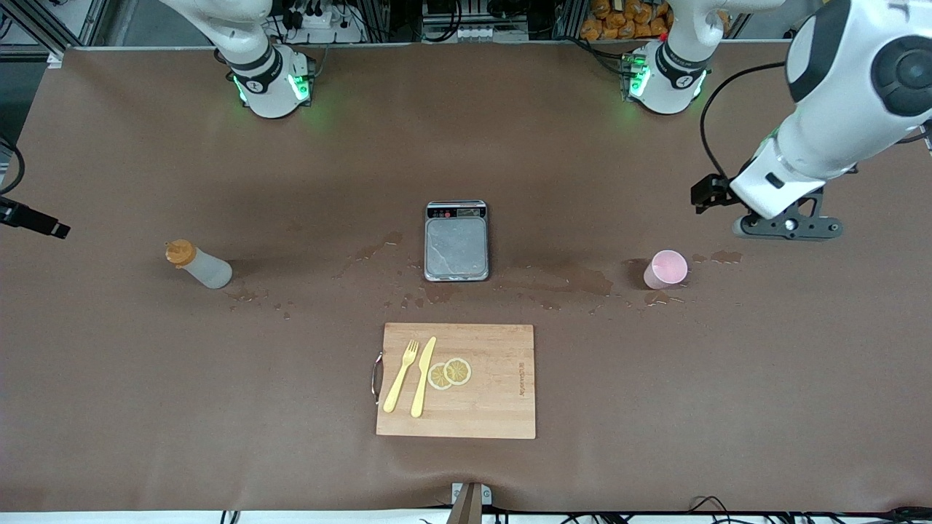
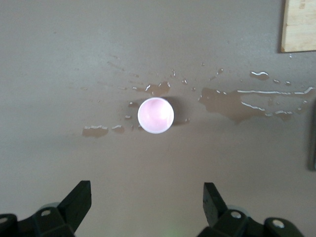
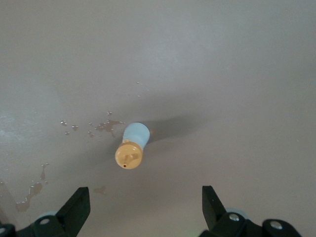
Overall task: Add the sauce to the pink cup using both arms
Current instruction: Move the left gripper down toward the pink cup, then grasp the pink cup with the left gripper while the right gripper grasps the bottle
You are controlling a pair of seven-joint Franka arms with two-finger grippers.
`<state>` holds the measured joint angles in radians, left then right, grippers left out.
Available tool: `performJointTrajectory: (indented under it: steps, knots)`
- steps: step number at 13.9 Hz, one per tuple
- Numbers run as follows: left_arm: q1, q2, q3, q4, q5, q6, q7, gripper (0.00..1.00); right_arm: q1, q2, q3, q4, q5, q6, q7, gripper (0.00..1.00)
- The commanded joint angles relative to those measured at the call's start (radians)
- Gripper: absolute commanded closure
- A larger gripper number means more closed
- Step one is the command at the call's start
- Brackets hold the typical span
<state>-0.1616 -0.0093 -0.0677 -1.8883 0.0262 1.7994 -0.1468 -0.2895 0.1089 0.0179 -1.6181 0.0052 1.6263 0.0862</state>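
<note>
The sauce bottle [image 1: 200,266], translucent with an orange cap, stands upright toward the right arm's end of the table. It also shows in the right wrist view [image 3: 131,148]. The pink cup [image 1: 665,269] stands upright toward the left arm's end and looks empty in the left wrist view [image 2: 155,115]. My left gripper [image 1: 790,227] hangs in the air beside the cup, open and empty [image 2: 147,197]. My right gripper [image 3: 146,200] is open and empty, high over the table by the bottle. It touches nothing.
A small digital scale [image 1: 456,241] sits mid-table between bottle and cup. A wooden cutting board [image 1: 502,407], nearer the front camera, carries a yellow fork [image 1: 401,376], a knife [image 1: 423,376] and lemon slices [image 1: 449,372]. Wet patches [image 1: 575,280] lie around the scale and cup.
</note>
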Motion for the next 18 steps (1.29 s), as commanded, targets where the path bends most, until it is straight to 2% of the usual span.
performJointTrajectory:
  steps: [1, 3, 4, 8, 10, 12, 14, 18]
  knots:
    - [0.007, -0.055, -0.001, -0.150, -0.008, 0.145, 0.001, 0.00, -0.062, 0.035, 0.017, 0.009, 0.015, -0.017, -0.008, 0.00]
    - [0.016, -0.018, -0.001, -0.155, -0.009, 0.178, 0.001, 0.00, -0.080, 0.054, 0.017, 0.010, 0.022, -0.026, -0.003, 0.00]
    - [0.043, -0.002, -0.003, -0.156, -0.008, 0.202, 0.001, 0.00, -0.097, 0.064, 0.016, 0.010, 0.056, -0.029, 0.003, 0.00]
    - [0.080, 0.029, -0.003, -0.248, -0.020, 0.365, -0.008, 0.00, -0.243, 0.145, 0.016, 0.017, 0.266, -0.063, 0.026, 0.00]
    - [0.093, 0.066, -0.003, -0.262, -0.022, 0.409, -0.013, 0.00, -0.257, 0.170, 0.014, 0.021, 0.277, -0.074, 0.029, 0.00]
    - [0.093, 0.116, -0.003, -0.261, -0.070, 0.464, -0.014, 0.00, -0.276, 0.205, 0.014, 0.020, 0.277, -0.091, 0.035, 0.00]
    - [0.094, 0.147, -0.003, -0.261, -0.107, 0.491, -0.016, 0.00, -0.301, 0.245, 0.017, 0.021, 0.282, -0.103, 0.119, 0.00]
    - [0.093, 0.210, 0.000, -0.259, -0.138, 0.557, -0.077, 0.00, -0.361, 0.336, 0.016, 0.042, 0.415, -0.134, 0.298, 0.00]
